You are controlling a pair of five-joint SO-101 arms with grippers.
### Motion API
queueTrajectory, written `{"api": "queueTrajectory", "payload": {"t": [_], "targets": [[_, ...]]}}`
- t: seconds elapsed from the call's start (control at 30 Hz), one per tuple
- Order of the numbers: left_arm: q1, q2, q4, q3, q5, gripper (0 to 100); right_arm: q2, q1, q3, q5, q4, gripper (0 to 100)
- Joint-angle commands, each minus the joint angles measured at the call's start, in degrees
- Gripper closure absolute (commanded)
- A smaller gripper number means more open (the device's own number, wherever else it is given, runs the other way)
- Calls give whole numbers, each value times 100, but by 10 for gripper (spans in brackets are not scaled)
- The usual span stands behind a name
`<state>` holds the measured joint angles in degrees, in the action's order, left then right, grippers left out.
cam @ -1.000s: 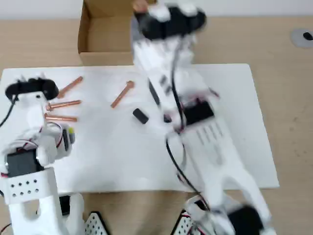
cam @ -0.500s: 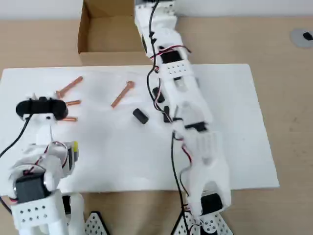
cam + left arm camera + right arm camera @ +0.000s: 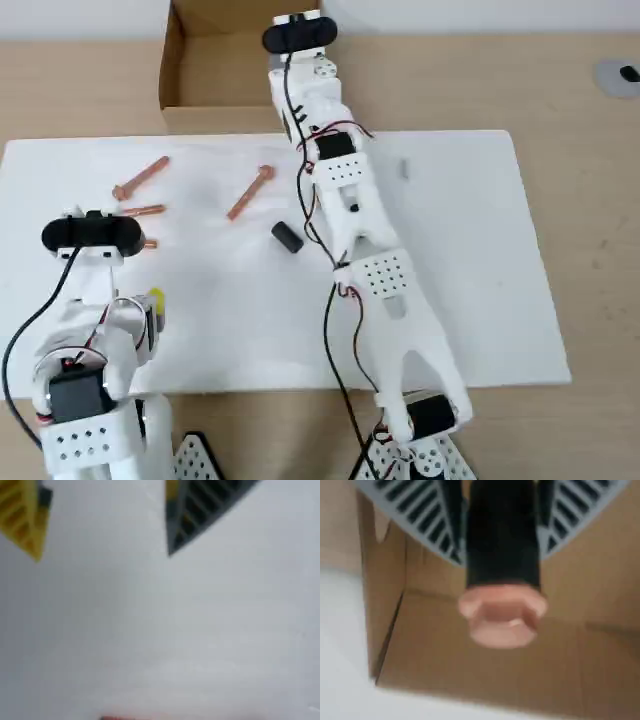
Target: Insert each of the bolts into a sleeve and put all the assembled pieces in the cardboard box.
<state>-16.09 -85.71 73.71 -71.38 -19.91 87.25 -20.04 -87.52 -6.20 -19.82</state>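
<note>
right gripper (image 3: 501, 555) clamped on sleeved bolt (image 3: 502, 617) above cardboard box (image 3: 385, 595), left gripper (image 3: 102, 554) agape

Lighting: bright, even, from above. The white rectangular sheet (image 3: 470, 300) on the pale wooden desk (image 3: 590, 200) was evenly lit. Shadows: soft, faint, beneath the white robot arms (image 3: 360, 220). The open brown cardboard box (image 3: 215, 70) showed a darker inner side wall.

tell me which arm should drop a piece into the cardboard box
Right. The right gripper holds a sleeve with a bolt inside, over the cardboard box. The left gripper is open above the mat.
</note>
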Motion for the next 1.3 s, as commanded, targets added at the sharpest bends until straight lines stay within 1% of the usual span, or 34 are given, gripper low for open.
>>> {"api": "queueTrajectory", "payload": {"t": [0.0, 0.1, 0.23, 0.47, 0.53, 0.6, 0.67, 0.77, 0.83, 0.93, 1.07, 1.13, 1.27], "targets": [[-70, -48, -123, 44, 554, 822, -57, -136, -778, 132, -176, 843], [-105, -40, -193, 255, 1160, 822, -127, -136, -804, 123, -492, 746], [-387, -31, -273, 545, 1705, 819, -286, -163, -796, 105, -914, 673], [-536, 84, -273, 642, 1802, 817, -549, -163, -804, 105, -1371, 665], [-536, 453, -360, 905, 2057, 817, -655, -163, -804, 105, -1521, 665], [-598, 1147, -607, 1327, 2497, 817, -804, -163, -804, 105, -1705, 665], [-914, 2132, -1029, 1802, 3218, 817, -1015, -163, -804, 79, -2048, 665], [-1284, 4154, -1345, 2796, 3991, 818, -1393, -163, -804, -281, -2760, 665], [-1407, 5569, -1310, 3622, 4774, 821, -1666, -145, -804, -519, -3288, 665], [-1433, 7266, -765, 4967, 5662, 822, -1991, -136, -804, -818, -3930, 665], [-1125, 8848, 220, 6409, 6541, 822, -2246, -145, -804, -862, -4334, 665], [-1037, 9358, 431, 6857, 6796, 822, -2308, -154, -804, -862, -4431, 665], [-1002, 9921, 431, 7182, 7165, 822, -2325, -163, -804, -862, -4484, 665]]}}
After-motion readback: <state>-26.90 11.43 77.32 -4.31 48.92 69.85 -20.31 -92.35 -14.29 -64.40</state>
